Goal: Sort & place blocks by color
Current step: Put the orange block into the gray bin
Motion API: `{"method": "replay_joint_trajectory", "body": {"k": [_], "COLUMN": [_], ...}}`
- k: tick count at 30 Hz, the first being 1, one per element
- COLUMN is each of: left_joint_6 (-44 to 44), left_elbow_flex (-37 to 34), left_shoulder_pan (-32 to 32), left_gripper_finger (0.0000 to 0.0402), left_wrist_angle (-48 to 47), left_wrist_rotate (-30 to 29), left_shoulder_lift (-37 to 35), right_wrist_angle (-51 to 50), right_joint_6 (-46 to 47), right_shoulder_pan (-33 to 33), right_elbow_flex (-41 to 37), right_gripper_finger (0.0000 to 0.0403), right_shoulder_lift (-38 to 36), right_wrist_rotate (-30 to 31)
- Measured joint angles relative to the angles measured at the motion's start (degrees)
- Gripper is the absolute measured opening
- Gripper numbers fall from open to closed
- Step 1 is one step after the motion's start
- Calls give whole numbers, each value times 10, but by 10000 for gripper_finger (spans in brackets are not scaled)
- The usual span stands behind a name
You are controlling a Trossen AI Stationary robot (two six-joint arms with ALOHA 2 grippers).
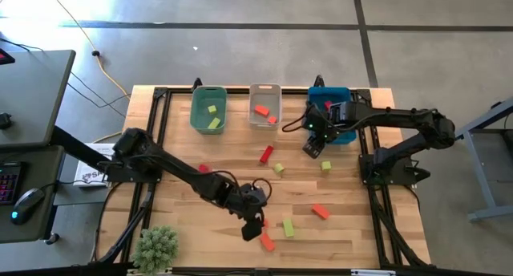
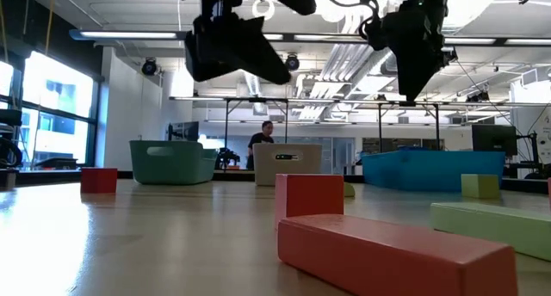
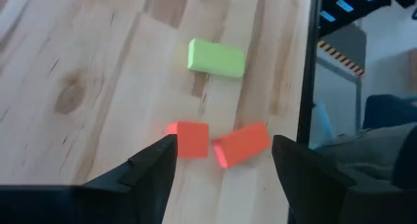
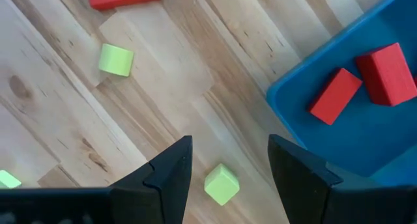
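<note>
Near the middle of the table's width, the left gripper (image 1: 252, 226) hangs low over the front part of the wood, with its jaws spread wide and nothing between them. Just ahead of the open jaws lie two orange-red blocks (image 3: 191, 139), a small cube and a short bar (image 3: 242, 144), almost touching each other at a corner. A yellow-green bar (image 3: 217, 58) lies farther beyond them, well outside the jaws.

I think the danger here is that both orange pieces sit inside the span of the opening. If the gripper goes down as it is, one finger may land on the bar, or both pieces may be squeezed together and one may slip out or be pushed aside.

In the middle, at the far edge, stand the green bin (image 1: 208, 110) with yellow-green pieces in it and the white bin (image 1: 264, 105) with orange-red ones. More loose blocks are still scattered on the table, so in my judgement the sorting is only partly done.

On the right, the right gripper (image 1: 313, 144) hovers beside the near-left corner of the blue bin (image 1: 349, 135), its jaws also open and empty. Two deep red blocks (image 4: 335, 96) already lie in the bin, off to one side of the jaws. A yellow-green cube (image 4: 221, 183) sits on the wood nearly between the finger tips, and another one (image 4: 116, 59) is farther ahead. A descent here could knock against the bin wall, because the bin is so close.
</note>
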Motion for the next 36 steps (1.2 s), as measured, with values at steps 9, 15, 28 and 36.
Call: {"method": "replay_joint_trajectory", "body": {"k": [9,15,28,36], "left_joint_6": [41,69,84,80], "left_elbow_flex": [1,0,0,2], "left_shoulder_pan": [-24,-31,-33,-33], "left_gripper_finger": [237,237,237,237], "left_wrist_angle": [23,30,34,61], "left_wrist_rotate": [-58,-74,-96,-86], "left_shoulder_lift": [51,62,67,81], "right_wrist_angle": [3,3,4,13], "right_joint_6": [15,29,30,29], "right_shoulder_pan": [8,7,7,7], "right_elbow_flex": [0,0,0,0], "right_gripper_finger": [188,188,188,188], "right_shoulder_lift": [0,0,0,0], "right_wrist_rotate": [17,17,17,17]}}
